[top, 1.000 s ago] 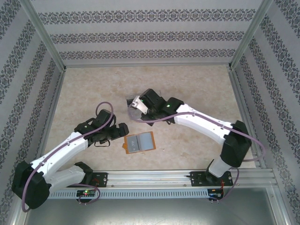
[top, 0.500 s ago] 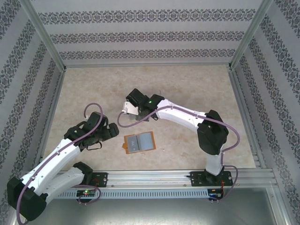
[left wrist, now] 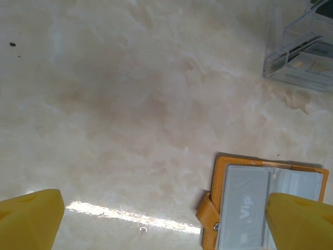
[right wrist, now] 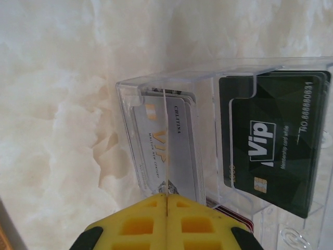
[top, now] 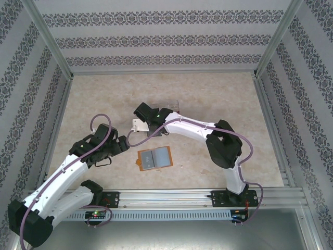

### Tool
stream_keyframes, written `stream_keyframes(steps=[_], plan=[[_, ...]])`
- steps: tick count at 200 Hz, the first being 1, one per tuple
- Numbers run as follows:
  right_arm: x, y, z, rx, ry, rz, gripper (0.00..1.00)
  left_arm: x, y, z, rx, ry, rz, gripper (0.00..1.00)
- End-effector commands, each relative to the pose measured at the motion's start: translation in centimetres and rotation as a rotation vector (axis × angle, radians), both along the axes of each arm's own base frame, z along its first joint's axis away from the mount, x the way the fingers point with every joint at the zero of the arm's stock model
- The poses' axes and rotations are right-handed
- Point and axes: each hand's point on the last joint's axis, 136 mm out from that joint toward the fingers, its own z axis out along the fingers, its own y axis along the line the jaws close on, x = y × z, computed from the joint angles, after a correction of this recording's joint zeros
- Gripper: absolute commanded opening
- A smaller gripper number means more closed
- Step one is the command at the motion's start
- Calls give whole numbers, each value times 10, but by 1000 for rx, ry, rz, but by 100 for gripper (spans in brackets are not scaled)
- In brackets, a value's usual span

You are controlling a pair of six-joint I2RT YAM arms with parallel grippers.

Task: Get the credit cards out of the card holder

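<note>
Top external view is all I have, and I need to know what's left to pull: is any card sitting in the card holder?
Observer: Yes. Left wrist view: the open card holder has a grey card marked Vip in its sleeve.
Operator: And the clear tray?
Observer: Right wrist view: a silver card in one compartment, a dark Vip card in the next.
Operator: Right gripper?
Observer: Shut, fingertips pressed together, facing the silver card's compartment.

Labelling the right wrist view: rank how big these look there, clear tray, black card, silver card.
1. clear tray
2. black card
3. silver card; the right claw, shut on an edge-on card, hides its lower end, so 2 and 3 are unsure.
</note>
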Motion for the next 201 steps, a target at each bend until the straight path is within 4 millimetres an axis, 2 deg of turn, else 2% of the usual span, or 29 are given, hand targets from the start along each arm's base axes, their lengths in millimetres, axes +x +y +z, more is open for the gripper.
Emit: stream_keyframes(steps=[1,41,95,117,128,150,163,201], plan=[[9,4,0,-34,-50,33,0,-2,5,4,10,11,4,100],[14,1,-11,-79,-75,58,0,-1,6,2,0,20,9,100],[13,-2,-23,-86,-49,52,0,-1,6,0,-10,26,15,100],[14,-2,-22,-78,-49,40,0,-1,6,0,-14,26,17,100],[17,-1,-21,-74,-62,27,13,0,6,0,-17,25,19,100],[24,0,-18,-51,-74,-16,16,-1,6,0,-22,27,22,100],[29,0,-16,-44,-88,-37,26,-1,6,-1,-25,28,20,100],[39,0,-12,-27,-115,-80,27,-3,5,-1,-35,30,19,100]])
